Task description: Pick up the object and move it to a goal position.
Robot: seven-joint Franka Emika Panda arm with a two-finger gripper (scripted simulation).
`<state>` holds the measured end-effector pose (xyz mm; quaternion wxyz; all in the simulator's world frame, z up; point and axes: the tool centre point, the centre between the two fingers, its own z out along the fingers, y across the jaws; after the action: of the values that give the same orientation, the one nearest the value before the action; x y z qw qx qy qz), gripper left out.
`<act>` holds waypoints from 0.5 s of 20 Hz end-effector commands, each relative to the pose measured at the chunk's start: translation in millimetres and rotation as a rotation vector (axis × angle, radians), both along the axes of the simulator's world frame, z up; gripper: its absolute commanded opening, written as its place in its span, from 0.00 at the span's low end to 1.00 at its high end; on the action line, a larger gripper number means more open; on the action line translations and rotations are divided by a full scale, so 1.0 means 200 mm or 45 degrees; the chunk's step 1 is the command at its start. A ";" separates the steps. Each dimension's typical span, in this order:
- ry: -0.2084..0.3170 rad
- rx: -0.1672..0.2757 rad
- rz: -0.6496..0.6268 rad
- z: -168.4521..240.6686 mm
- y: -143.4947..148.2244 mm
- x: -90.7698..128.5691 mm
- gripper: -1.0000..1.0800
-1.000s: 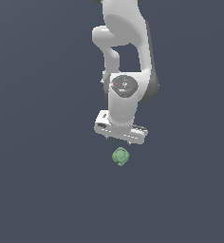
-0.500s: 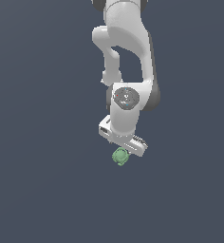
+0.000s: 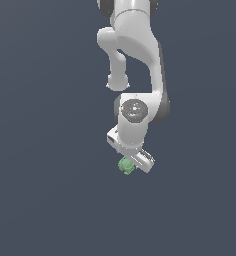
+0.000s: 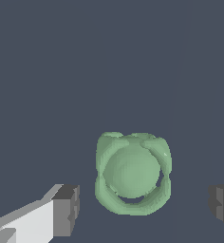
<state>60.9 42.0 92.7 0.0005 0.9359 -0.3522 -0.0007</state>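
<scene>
Arm (image 3: 132, 65) reaches straight down from above, wrist bent so the gripper (image 3: 130, 163) points at the floor. Its fingers (image 4: 66, 210) stand spread apart, touching nothing, with the pale green object (image 4: 133, 173) lying between them, just under the gripper

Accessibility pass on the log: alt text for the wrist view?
A pale green lumpy object sits between the open gripper fingertips, with gaps on both sides, on a plain dark grey surface.
</scene>
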 end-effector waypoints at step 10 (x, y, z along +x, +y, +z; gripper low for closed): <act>-0.002 0.001 -0.038 -0.05 0.00 0.01 0.96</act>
<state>63.1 43.1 87.1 -0.0001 0.9307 -0.3658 0.0002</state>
